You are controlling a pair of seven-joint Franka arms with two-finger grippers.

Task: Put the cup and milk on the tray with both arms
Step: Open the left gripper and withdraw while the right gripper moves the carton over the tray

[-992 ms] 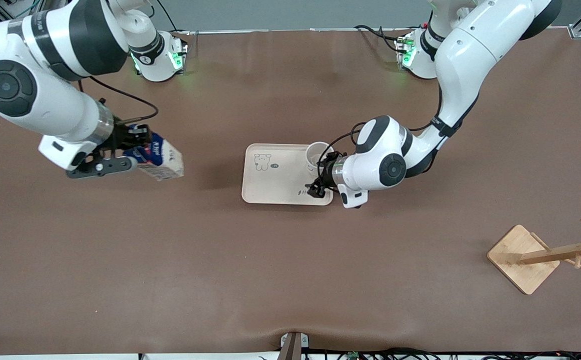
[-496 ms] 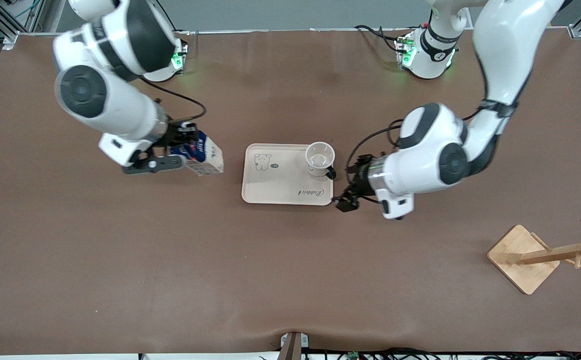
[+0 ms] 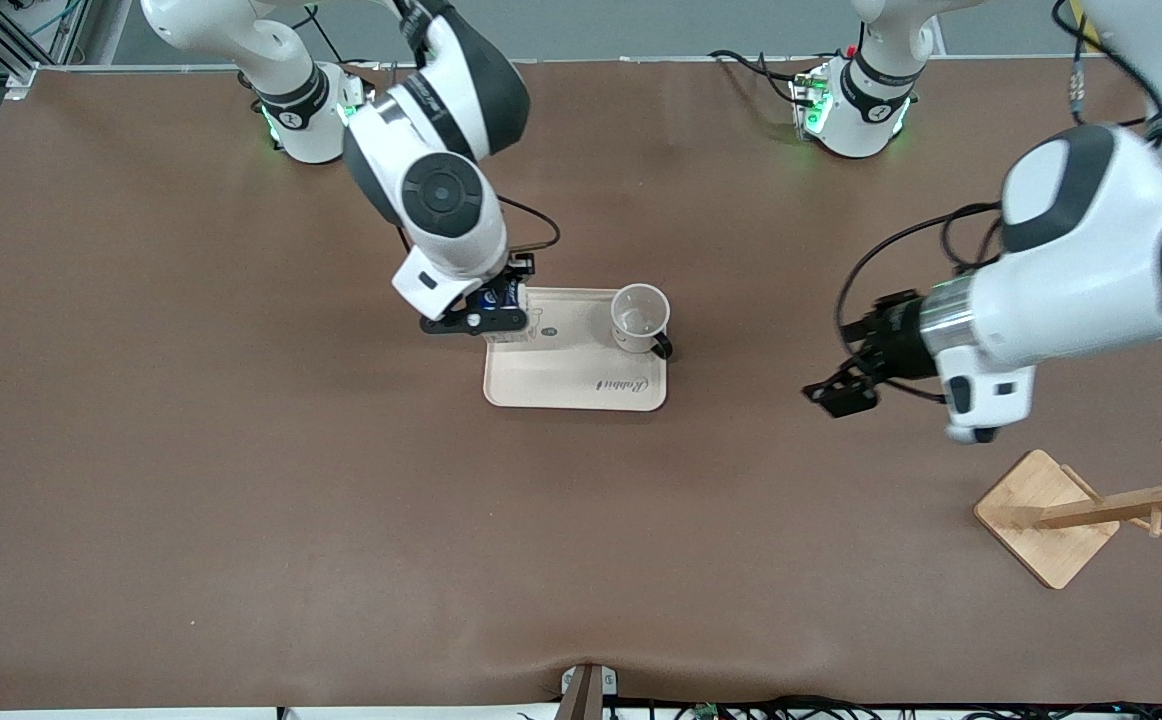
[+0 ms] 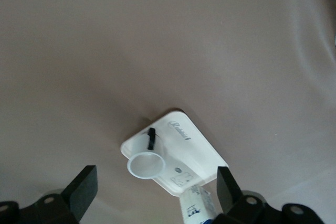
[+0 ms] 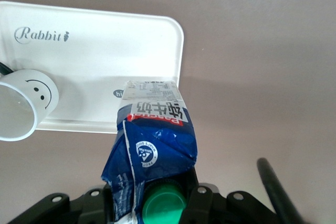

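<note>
Covering most of the milk [image 3: 501, 300] in the front view, the right arm's wrist leaves only a sliver of blue carton showing. The right gripper [image 3: 497, 306], clamped tight on the carton near its green cap, holds it over the tray [image 3: 571, 385] at the rim toward the right arm's end of the table. In the right wrist view the milk [image 5: 152, 145] runs lengthwise away from the fingers, base toward the tray [image 5: 105, 35], cap visible between the fingers. The cup [image 3: 639, 317] stands upright on the tray's corner, mouth up, handle at about four o'clock. The left gripper [image 3: 851, 375] hangs over bare table, jaws spread wide, empty.
</note>
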